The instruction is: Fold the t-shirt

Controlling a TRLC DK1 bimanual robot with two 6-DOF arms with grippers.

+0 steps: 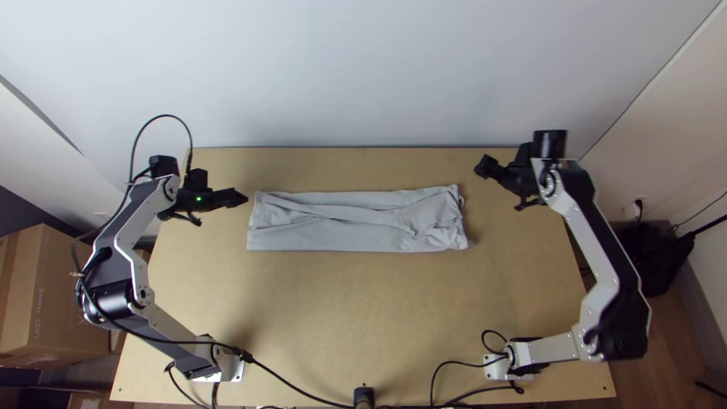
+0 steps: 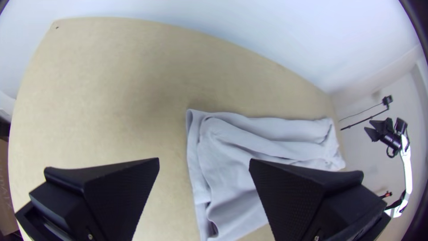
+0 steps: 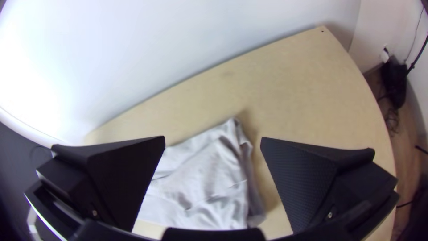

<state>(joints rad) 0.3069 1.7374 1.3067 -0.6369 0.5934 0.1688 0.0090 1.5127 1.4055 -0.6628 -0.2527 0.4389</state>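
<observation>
The pale grey t-shirt (image 1: pixel 356 221) lies as a long, narrow folded strip across the table, with creases along it and a rumpled right end. My left gripper (image 1: pixel 241 198) is just off the strip's left end, and my right gripper (image 1: pixel 483 165) is beyond its right end, toward the back. In the left wrist view, my left gripper (image 2: pixel 204 167) has its fingers wide apart, with the cloth (image 2: pixel 232 178) below. In the right wrist view, my right gripper (image 3: pixel 213 147) is likewise open over the strip's rumpled end (image 3: pixel 214 178). Neither holds cloth.
Bare wooden table (image 1: pixel 363 303) extends in front of the shirt, with a narrower band behind it up to the white wall (image 1: pixel 363 76). Cables (image 1: pixel 303 390) run along the near edge. Cardboard boxes (image 1: pixel 53 295) stand on the floor at the left.
</observation>
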